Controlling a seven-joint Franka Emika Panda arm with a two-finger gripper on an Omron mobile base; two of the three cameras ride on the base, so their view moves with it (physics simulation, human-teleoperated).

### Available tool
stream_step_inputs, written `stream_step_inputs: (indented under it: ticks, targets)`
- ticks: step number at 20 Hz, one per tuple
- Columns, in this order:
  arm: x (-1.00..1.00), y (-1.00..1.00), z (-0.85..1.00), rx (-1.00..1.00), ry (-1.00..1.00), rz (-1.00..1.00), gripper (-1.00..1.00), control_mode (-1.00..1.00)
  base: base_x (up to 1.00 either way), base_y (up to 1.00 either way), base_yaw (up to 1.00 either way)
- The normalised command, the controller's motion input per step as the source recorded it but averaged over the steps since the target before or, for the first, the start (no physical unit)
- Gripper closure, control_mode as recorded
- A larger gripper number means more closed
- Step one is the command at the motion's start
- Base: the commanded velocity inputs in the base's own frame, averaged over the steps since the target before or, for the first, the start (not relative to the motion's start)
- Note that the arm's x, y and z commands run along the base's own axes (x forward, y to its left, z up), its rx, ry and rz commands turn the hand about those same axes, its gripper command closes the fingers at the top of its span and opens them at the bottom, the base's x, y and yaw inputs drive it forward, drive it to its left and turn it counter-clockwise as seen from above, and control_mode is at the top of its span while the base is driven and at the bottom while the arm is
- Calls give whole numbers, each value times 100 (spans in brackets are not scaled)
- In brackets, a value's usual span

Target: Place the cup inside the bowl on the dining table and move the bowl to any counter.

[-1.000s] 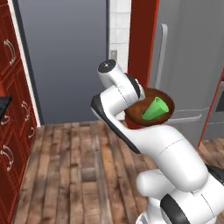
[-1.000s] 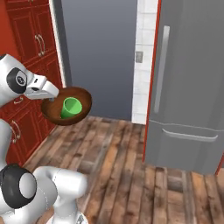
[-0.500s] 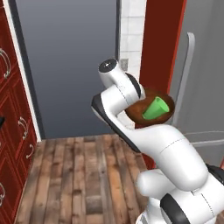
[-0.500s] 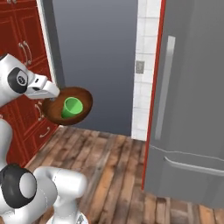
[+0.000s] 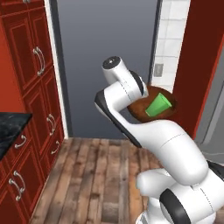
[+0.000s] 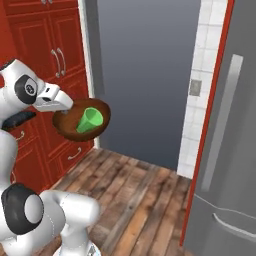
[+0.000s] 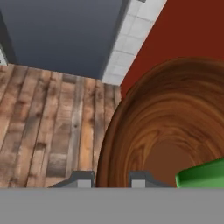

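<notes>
The brown wooden bowl (image 5: pixel 145 109) (image 6: pixel 65 124) (image 7: pixel 175 118) hangs in the air above the wooden floor, held by its rim. The green cup (image 5: pixel 158 105) (image 6: pixel 89 120) (image 7: pixel 202 175) lies tilted on its side inside the bowl. My gripper (image 7: pixel 113 178) is shut on the bowl's rim, one fingertip inside the bowl and the other outside it. In the right base view the hand (image 6: pixel 52 100) reaches the bowl from the left. A corner of the black marble counter (image 5: pixel 9 127) shows at the left edge of the left base view.
Red cabinets (image 5: pixel 30 65) (image 6: pixel 47 45) stand to the left. A grey door (image 5: pixel 107 52) (image 6: pixel 150 65) lies straight ahead, with white tiles (image 5: pixel 168 35) beside it. A grey fridge (image 6: pixel 232 150) with a red side panel is at the right. Wooden floor (image 5: pixel 92 175) lies below.
The whole scene has shifted right in both base views, so the base has turned or driven left. More of the counter corner and cabinets has come into view. Bowl and cup stay in my grip.
</notes>
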Motion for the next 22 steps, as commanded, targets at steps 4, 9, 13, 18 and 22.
stream_step_inputs:
  ticks: [4, 9, 13, 18, 22]
  targets:
    - [0, 0, 0, 0, 0, 0, 100, 100, -3, 9, 40]
    - [0, 0, 0, 0, 0, 0, 100, 100, 0, 5, 38]
    - [0, 0, 0, 0, 0, 0, 100, 100, 0, 0, 45]
    - [0, 0, 0, 0, 0, 0, 100, 100, 0, 0, 52]
    - [0, 0, 0, 0, 0, 0, 100, 100, 0, 0, 55]
